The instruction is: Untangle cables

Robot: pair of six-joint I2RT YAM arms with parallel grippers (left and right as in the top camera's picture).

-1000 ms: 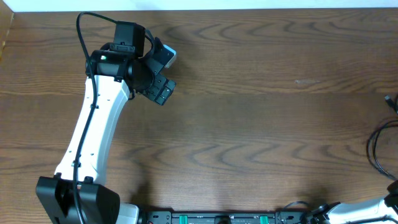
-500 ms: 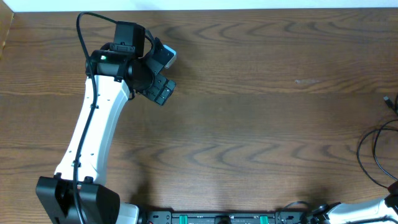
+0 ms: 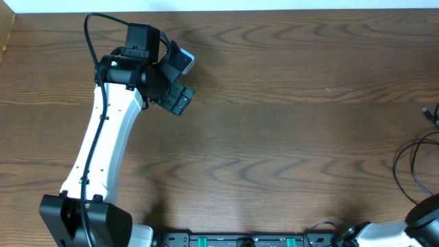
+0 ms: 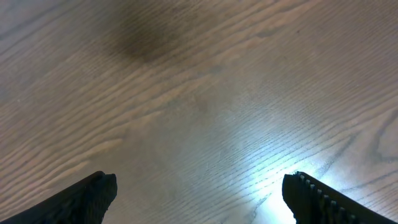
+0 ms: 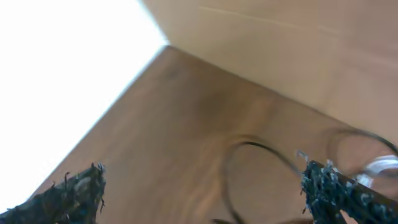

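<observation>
Overhead: the cables (image 3: 398, 163) sit at the right edge of the tabletop (image 3: 274, 137), nothing gripped. My right hand (image 5: 202, 174) hangs wide open above a black loop; my left hand (image 4: 200, 183) is open and empty, upper left. Next, I reckon: swing away from the cables, over the table, still empty.

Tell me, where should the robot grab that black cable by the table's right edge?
Probably the left bend of the cable loop: it lies flat with bare table on both sides. Come straight down from above with the open right gripper, jaws straddling the cord; so thin and flat, it offers no side to catch.
</observation>
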